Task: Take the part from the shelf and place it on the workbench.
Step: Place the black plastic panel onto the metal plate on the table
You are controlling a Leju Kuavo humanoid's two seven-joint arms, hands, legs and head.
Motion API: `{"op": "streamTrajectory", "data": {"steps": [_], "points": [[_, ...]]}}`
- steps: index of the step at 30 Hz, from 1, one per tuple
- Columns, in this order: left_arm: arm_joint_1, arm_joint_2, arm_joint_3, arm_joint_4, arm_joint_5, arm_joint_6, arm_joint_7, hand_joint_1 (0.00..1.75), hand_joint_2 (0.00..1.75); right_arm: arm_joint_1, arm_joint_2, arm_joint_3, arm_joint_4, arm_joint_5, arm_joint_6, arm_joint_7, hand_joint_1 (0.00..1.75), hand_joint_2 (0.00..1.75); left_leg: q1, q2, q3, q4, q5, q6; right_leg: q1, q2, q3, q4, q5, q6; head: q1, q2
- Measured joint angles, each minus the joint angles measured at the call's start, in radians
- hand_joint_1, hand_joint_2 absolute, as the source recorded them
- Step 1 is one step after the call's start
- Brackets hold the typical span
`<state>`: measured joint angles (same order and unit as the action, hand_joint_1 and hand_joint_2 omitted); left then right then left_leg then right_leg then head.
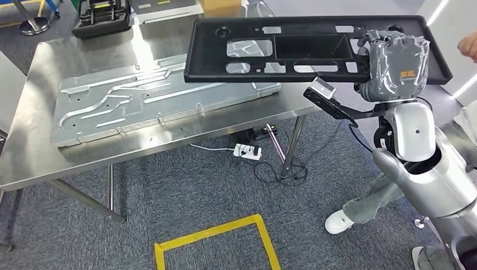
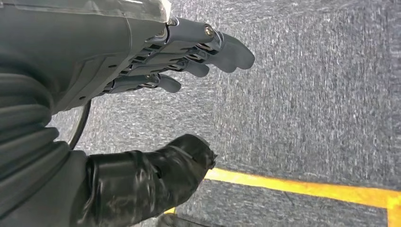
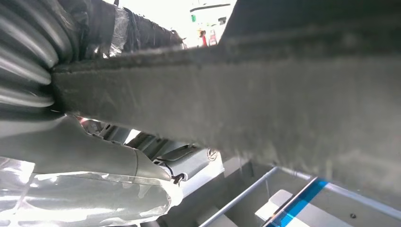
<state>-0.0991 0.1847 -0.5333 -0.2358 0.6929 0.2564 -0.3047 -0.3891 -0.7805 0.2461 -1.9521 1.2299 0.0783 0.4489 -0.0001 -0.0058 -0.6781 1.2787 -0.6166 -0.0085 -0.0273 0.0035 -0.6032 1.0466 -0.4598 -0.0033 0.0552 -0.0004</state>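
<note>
One flat black plastic part (image 1: 315, 48) with cut-out windows, gripped by the right hand (image 1: 394, 64), hangs above the shiny steel tabletop (image 1: 34, 152), overhanging its edge; the left hand (image 2: 142, 94) holds nothing, fingers apart.

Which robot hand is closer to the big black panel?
Right. The right robot hand grips the black panel over the metal table; the left robot hand hangs over the carpet.

My right hand (image 1: 394, 64) is grey under glossy clear wrap, with an orange mark, and it holds a matt black part (image 1: 304, 48). My arm is silver. The workbench (image 1: 34, 152) and the ribbed plate (image 1: 140, 104) on it are bare shiny steel. Grey speckled carpet (image 1: 197, 191) carries yellow tape (image 1: 216, 229). My left hand (image 2: 189, 52) is dark grey.
</note>
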Motion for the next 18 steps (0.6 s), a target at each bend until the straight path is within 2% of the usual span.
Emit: {"op": "streamTrajectory", "data": {"steps": [1,2,3,4,5,6,7,8,10,11,12,15,16,17,18], "points": [[0.002,-0.001,-0.001,0.0,0.0,0.0,0.0,0.0,1.75,0.001,0.0,0.0,0.0,0.0,0.0,0.0,1.75,1.75,0.0,0.0,-0.022,0.002,-0.004,0.002,0.002,0.0,0.014,0.0,-0.011,0.0,0.0,0.0],[0.004,-0.001,-0.001,0.0,0.0,0.0,0.0,0.0,1.75,0.002,0.0,0.0,0.0,0.0,0.0,0.0,1.75,1.75,-0.002,0.0,-0.028,-0.026,0.014,0.007,0.005,0.001,0.029,-0.001,-0.021,-0.001,0.0,0.0],[0.006,-0.001,-0.001,0.0,0.0,0.0,0.0,0.0,1.75,0.002,0.0,0.0,0.0,0.0,0.001,0.0,1.75,1.75,-0.005,0.0,-0.023,-0.078,0.054,0.016,0.008,0.001,0.045,-0.002,-0.032,-0.001,0.0,0.0],[0.007,0.001,-0.001,0.0,0.0,-0.001,0.0,0.0,1.75,0.002,0.0,-0.001,0.0,0.0,0.001,0.0,1.75,1.75,-0.011,-0.002,-0.013,-0.14,0.115,0.031,0.009,0.001,0.058,-0.003,-0.043,-0.001,0.0,0.0],[0.008,0.003,-0.001,0.0,0.0,-0.001,0.0,0.0,1.75,0.003,0.001,0.0,0.001,0.0,0.002,0.0,1.75,1.75,-0.02,-0.005,-0.005,-0.189,0.158,0.046,0.01,0.003,0.071,-0.007,-0.052,0.001,0.0,0.0],[0.009,0.005,-0.001,0.0,0.0,-0.002,0.0,0.0,1.75,0.004,0.001,0.0,0.002,0.0,0.003,0.0,1.75,1.75,-0.028,-0.009,0.004,-0.228,0.189,0.06,0.01,0.005,0.081,-0.012,-0.059,0.005,0.001,0.0],[0.01,0.008,-0.001,0.0,0.0,-0.002,0.0,0.0,1.75,0.006,0.002,0.0,0.003,-0.001,0.004,0.0,1.75,1.75,-0.035,-0.013,0.012,-0.251,0.205,0.071,0.009,0.007,0.091,-0.017,-0.062,0.009,0.001,0.0],[0.009,0.008,-0.001,0.0,0.0,-0.002,0.0,0.0,1.75,0.008,0.002,0.001,0.004,-0.002,0.005,0.0,1.75,1.75,-0.038,-0.015,0.02,-0.26,0.198,0.076,0.011,0.01,0.101,-0.021,-0.061,0.014,0.002,0.0],[0.01,0.009,-0.002,0.0,0.001,-0.003,0.0,0.0,1.75,0.01,0.0,-0.002,0.005,-0.002,0.005,0.0,1.75,1.75,-0.034,-0.014,0.052,-0.286,0.207,0.079,0.012,0.008,0.111,-0.012,-0.059,0.021,0.005,0.0],[0.009,0.009,-0.002,0.0,0.001,-0.003,0.0,0.0,1.75,0.01,-0.001,-0.003,0.005,-0.002,0.005,0.001,1.75,1.75,-0.031,-0.013,0.066,-0.294,0.206,0.079,0.012,0.007,0.101,0.011,-0.065,0.023,0.007,0.0],[0.008,0.009,-0.002,0.0,0.001,-0.004,0.0,0.0,1.75,0.009,-0.002,-0.005,0.006,-0.002,0.005,0.001,1.75,1.75,-0.029,-0.012,0.08,-0.299,0.205,0.079,0.011,0.004,0.08,0.052,-0.078,0.026,0.007,0.0],[0.005,0.005,-0.002,0.0,0.001,-0.005,0.0,0.0,1.75,0.014,-0.002,-0.009,0.006,-0.002,0.004,0.001,1.75,1.75,-0.027,-0.012,0.103,-0.301,0.185,0.081,0.008,0.002,-0.035,0.215,-0.145,0.038,0.009,0.0],[0.006,0.003,-0.002,0.0,0.001,-0.005,0.0,0.0,1.75,0.017,-0.002,-0.01,0.006,-0.002,0.004,0.001,1.75,1.75,-0.026,-0.012,0.112,-0.3,0.176,0.08,0.007,0.002,-0.062,0.235,-0.15,0.042,0.009,0.0],[0.007,0.001,-0.002,0.0,0.001,-0.005,0.0,0.0,1.75,0.02,-0.002,-0.01,0.006,-0.002,0.004,0.001,1.75,1.75,-0.025,-0.013,0.123,-0.298,0.166,0.079,0.006,0.001,-0.072,0.22,-0.133,0.045,0.009,0.0],[0.008,0.0,-0.003,0.0,0.001,-0.005,0.0,0.0,1.75,0.022,-0.002,-0.011,0.006,-0.002,0.004,0.001,1.75,1.75,-0.023,-0.014,0.134,-0.296,0.157,0.076,0.004,0.001,-0.067,0.177,-0.096,0.049,0.009,0.0]]}}
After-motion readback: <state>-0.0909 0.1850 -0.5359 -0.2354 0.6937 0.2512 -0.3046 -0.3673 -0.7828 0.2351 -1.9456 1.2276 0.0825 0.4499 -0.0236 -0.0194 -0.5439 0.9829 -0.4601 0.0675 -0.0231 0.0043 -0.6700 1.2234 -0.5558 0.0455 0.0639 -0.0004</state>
